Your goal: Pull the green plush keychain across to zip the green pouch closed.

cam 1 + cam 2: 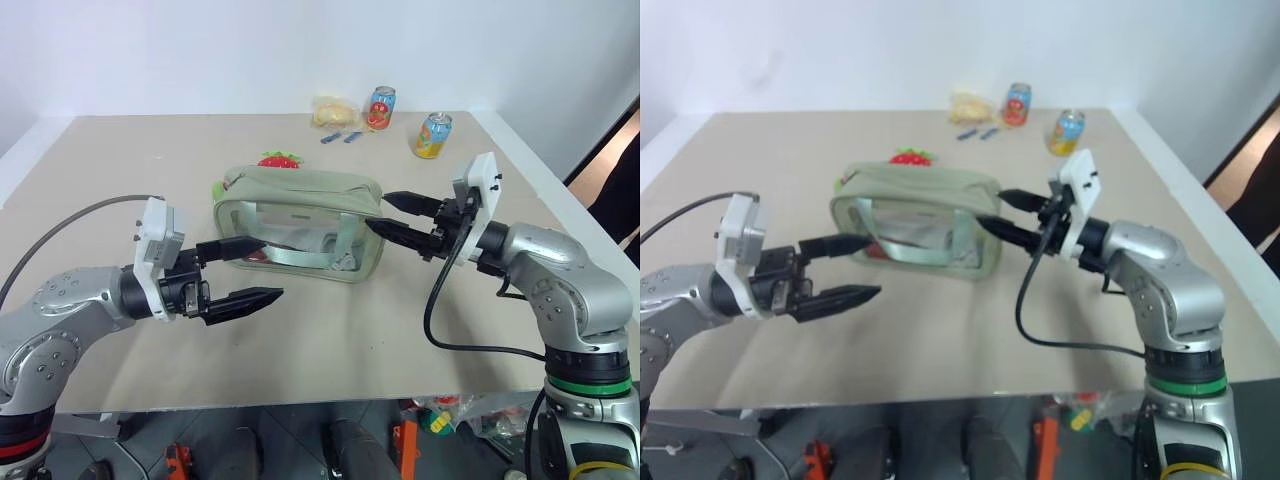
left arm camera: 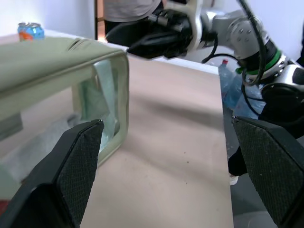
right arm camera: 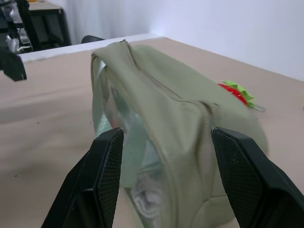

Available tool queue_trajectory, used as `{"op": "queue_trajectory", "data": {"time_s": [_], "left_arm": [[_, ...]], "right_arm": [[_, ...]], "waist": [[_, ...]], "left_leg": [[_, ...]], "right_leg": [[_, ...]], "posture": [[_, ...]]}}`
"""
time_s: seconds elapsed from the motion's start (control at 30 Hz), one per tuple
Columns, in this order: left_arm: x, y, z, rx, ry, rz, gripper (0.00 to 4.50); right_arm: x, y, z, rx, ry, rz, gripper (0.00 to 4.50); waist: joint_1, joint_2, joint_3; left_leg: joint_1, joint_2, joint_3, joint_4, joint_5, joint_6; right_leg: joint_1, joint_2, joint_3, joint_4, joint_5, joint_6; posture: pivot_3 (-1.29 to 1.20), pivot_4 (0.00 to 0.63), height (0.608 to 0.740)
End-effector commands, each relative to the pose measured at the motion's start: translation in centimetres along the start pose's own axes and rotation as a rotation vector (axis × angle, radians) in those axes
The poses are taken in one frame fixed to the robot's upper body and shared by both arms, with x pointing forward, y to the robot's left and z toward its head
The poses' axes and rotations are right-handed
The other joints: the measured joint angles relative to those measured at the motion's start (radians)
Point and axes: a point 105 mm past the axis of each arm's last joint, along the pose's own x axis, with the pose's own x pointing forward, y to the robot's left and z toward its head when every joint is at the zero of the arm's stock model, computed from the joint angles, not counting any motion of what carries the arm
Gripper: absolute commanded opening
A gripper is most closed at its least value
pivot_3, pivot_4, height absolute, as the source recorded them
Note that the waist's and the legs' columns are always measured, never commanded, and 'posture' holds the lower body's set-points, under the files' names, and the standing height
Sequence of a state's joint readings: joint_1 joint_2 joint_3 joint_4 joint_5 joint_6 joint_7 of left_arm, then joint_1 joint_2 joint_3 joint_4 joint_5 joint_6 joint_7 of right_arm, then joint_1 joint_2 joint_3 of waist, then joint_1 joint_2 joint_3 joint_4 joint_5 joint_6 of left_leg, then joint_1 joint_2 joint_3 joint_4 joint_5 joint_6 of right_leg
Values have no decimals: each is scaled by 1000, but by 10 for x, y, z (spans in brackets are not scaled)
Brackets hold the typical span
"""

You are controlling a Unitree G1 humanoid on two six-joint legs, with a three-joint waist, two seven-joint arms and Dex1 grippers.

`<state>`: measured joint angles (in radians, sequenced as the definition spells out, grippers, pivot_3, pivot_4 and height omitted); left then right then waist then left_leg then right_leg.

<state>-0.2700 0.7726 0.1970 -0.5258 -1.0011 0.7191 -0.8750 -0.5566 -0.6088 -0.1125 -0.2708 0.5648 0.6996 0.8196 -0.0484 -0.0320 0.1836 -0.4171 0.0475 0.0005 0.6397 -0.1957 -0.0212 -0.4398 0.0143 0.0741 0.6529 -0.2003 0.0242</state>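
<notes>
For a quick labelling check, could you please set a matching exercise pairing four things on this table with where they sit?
Things:
1 green pouch
2 strawberry plush
3 left gripper
4 yellow can

Places:
A open, at the pouch's left end
B middle of the table, between both grippers
C far right, beyond the right gripper
D just behind the pouch

Pairs: 1-B, 2-D, 3-A, 4-C

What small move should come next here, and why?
Probably bring the left gripper up to the lime keychain at the pouch's left end. Both grippers are open and hold nothing; the right gripper sits at the pouch's right end, where it could steady it.
</notes>
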Motion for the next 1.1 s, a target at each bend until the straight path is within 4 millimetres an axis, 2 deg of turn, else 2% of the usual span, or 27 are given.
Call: {"op": "queue_trajectory", "data": {"time_s": [0.03,0.2,0.33,0.47,0.53,0.73,0.97,1.1], "left_arm": [[3,-2,7,36,4,-14,4500],[6,-3,7,45,10,-15,4500],[6,-3,8,45,8,-3,4500],[6,-1,8,44,6,12,4500],[5,0,8,42,6,21,4500],[3,2,4,35,12,33,4500],[5,2,4,38,11,28,4500],[5,2,4,40,10,26,4500]], "right_arm": [[2,-2,3,-25,-20,-9,3009],[6,-1,-5,-22,-6,4,3009],[6,0,-7,-34,2,25,1870],[7,0,-3,-58,-32,31,384],[8,1,-3,-77,-31,47,31],[5,8,-3,-180,-67,188,31],[-5,-21,4,-243,-57,262,31],[-2,-26,4,-266,-28,300,31]], "waist": [[0,0,0],[0,0,0],[0,0,0],[0,0,0],[0,0,0],[0,0,0],[0,0,0],[0,0,0]], "left_leg": [[0,0,0,0,0,0],[0,0,0,-2,0,0],[-1,0,-1,-2,0,0],[-1,0,-1,-2,0,0],[-1,0,-1,-2,0,0],[0,0,-1,-2,0,0],[0,0,0,-1,0,0],[0,0,0,-1,0,0]], "right_leg": [[0,0,0,0,0,0],[-1,0,0,0,0,0],[-1,0,0,0,0,0],[-1,0,0,0,0,0],[-1,0,0,0,0,0],[0,0,0,0,0,0],[0,0,0,0,0,0],[0,0,0,0,0,0]], "posture": [[0,150,740],[0,150,740],[0,150,740],[0,150,740],[0,150,740],[0,150,740],[0,150,740],[0,150,740]]}}
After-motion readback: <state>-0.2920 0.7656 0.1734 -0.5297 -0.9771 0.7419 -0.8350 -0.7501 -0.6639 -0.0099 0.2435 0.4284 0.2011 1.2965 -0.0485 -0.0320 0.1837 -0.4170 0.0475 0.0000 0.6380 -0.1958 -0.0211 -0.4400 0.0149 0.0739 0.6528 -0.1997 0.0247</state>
